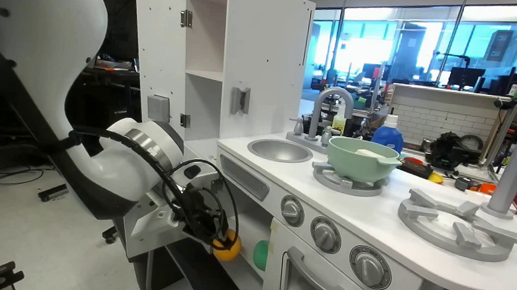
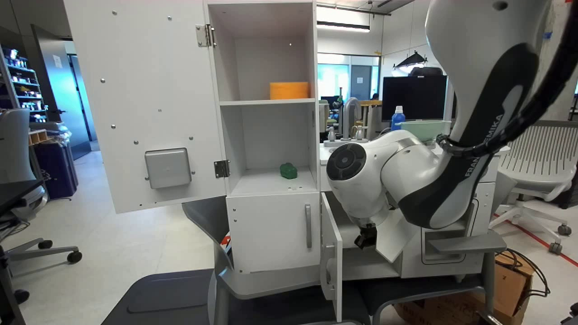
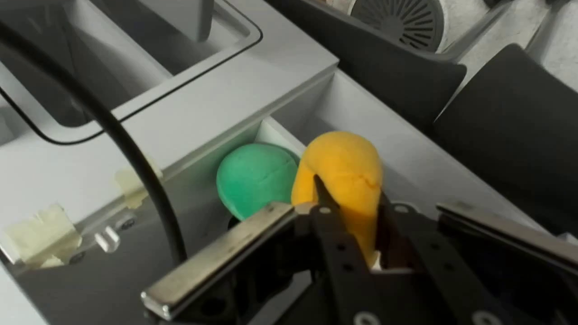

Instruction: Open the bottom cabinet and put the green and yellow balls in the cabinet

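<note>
My gripper [image 3: 350, 195] is shut on the yellow ball [image 3: 341, 155], which bulges past the fingertips. In an exterior view the yellow ball [image 1: 229, 248] is at the front of the open low compartment under the sink. I cannot tell if it touches the shelf. The green ball [image 3: 255, 178] lies inside that compartment beside the oven front; it also shows in an exterior view [image 1: 260, 255]. Two low compartments could be the bottom cabinet. The under-sink one has its door [image 2: 332, 264] swung open. The one under the tall cupboard has its plain door [image 2: 271, 232] shut, with a slim grey vertical handle.
The tall cupboard door [image 2: 153, 99] hangs open at the left. Its shelves hold an orange round thing [image 2: 289, 90] and a green lump [image 2: 288, 170]. A pale green bowl [image 1: 360, 158] stands on a burner. The oven handle [image 1: 317, 276] juts out near the compartment.
</note>
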Controlling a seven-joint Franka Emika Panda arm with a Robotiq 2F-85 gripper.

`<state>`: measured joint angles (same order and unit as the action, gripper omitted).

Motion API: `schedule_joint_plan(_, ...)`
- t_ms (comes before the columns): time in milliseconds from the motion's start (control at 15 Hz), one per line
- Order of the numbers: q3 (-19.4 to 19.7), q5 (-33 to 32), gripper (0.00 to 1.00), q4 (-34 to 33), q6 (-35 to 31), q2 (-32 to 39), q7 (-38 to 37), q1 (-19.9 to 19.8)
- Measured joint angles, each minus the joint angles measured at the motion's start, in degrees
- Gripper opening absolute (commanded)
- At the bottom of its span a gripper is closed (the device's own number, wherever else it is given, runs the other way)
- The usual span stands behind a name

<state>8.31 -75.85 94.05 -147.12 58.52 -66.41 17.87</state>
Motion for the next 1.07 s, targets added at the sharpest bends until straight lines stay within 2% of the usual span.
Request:
schedule_joint_plan(467, -0.27, -6.56, 0.05, -12.89, -0.21, 6.82, 0.23, -3.92)
schedule_joint_plan(533, -0.39, -7.2, 0.34, -14.28, -0.32, 7.71, 0.3, -4.46)
schedule_joint_plan(600, -0.56, -7.69, 0.44, -15.53, -0.35, 8.53, 0.43, -4.89)
schedule_joint_plan(1067, -1.21, -8.24, 0.94, -20.78, -0.35, 12.58, 1.06, -5.78)
